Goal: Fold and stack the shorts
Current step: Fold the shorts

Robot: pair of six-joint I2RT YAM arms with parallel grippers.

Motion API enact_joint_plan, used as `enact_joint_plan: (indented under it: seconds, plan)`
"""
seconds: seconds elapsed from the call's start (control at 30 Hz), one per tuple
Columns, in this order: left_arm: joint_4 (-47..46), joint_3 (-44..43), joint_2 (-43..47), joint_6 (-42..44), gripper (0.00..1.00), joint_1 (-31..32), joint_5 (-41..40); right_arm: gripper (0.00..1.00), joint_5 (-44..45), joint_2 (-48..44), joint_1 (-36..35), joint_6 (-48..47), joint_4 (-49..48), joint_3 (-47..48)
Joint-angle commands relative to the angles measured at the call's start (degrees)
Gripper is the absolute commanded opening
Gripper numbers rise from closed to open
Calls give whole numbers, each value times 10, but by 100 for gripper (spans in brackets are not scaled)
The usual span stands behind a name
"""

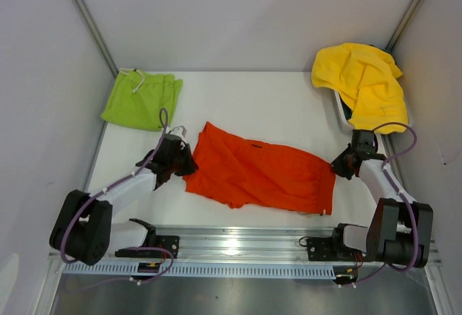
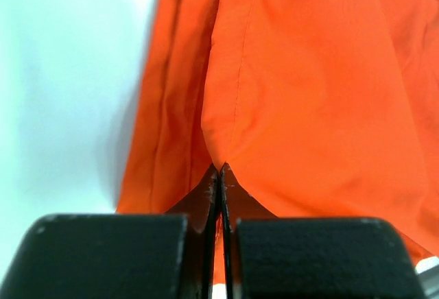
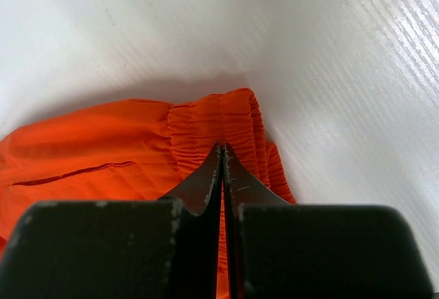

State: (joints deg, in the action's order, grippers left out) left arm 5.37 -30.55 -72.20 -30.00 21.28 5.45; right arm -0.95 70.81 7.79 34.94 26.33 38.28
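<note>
I see the orange shorts [image 1: 260,172] lying between both arms: left claw [image 2: 219,170] pinching their left edge, right claw [image 3: 222,149] pinching the gathered waistband.

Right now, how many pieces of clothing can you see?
3: lime-green shorts folded far left, orange-red shorts spread centre, a yellow garment draped over a bin far right; more may hide beneath.

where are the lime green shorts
Top view: the lime-green shorts lie at the far left corner of the table, beyond the left gripper, apart from the orange-red shorts.
</note>
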Motion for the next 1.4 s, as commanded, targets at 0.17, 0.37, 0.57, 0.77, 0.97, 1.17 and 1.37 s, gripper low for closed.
enact_joint_plan:
  seconds: [0.17,0.37,0.57,0.77,0.97,1.17,1.37]
  plan:
    - [89,13,108,-19,0,-4,-91,0,1,43,14,0,-37,17]
    - [104,29,101,-19,0,-6,-105,0,-4,64,14,2,-56,11]
    - [95,36,69,-15,0,-9,-99,0,-8,80,15,0,-61,13]
    - [102,45,64,-19,32,-10,-98,0,-8,79,16,-2,-51,29]
    - [118,37,117,-28,99,-10,-115,9,-24,65,15,-8,-22,66]
    - [156,-5,178,-33,99,-9,-122,75,-56,1,21,-39,20,75]
    - [174,-34,201,-30,99,-3,-121,84,-134,-66,44,-66,47,38]
